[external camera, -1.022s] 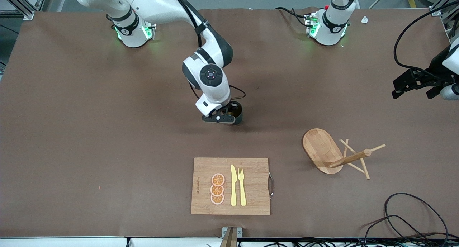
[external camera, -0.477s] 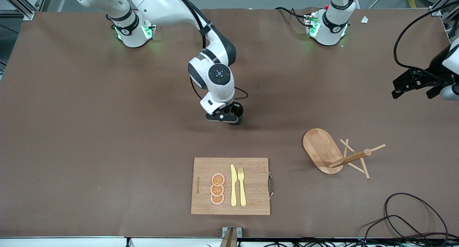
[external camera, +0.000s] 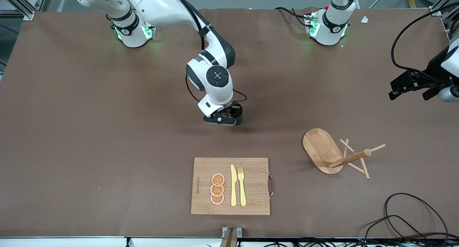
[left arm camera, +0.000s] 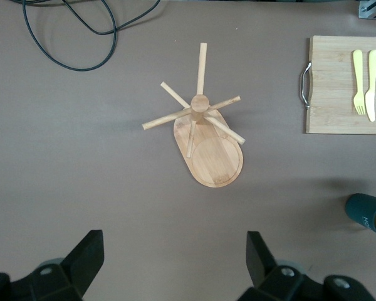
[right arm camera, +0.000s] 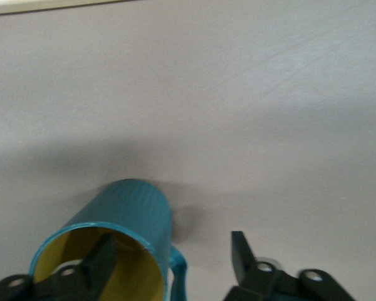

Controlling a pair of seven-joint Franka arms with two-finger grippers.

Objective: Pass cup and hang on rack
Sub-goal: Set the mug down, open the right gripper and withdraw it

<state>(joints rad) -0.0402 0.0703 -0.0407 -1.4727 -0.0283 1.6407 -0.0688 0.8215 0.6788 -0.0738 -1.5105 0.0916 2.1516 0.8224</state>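
The dark teal cup [external camera: 238, 113] with a yellowish inside stands on the brown table near its middle. My right gripper [external camera: 229, 115] is down at the cup and open. In the right wrist view [right arm camera: 173, 251] one finger is inside the cup [right arm camera: 133, 213], the other outside past the handle [right arm camera: 178, 276]. The wooden rack [external camera: 321, 149] stands toward the left arm's end, nearer the front camera than the cup; it also shows in the left wrist view [left arm camera: 210, 157]. My left gripper [external camera: 410, 92] is open and empty, high over the left arm's end of the table, above the rack [left arm camera: 173, 251].
A rectangular cutting board [external camera: 251, 184] with a yellow knife, a fork and orange slices lies near the front edge. A black cable [external camera: 412, 218] loops at the front corner by the left arm's end.
My right wrist has shifted slightly to and fro at the cup. The cup has stayed in place. The left gripper has hardly moved.
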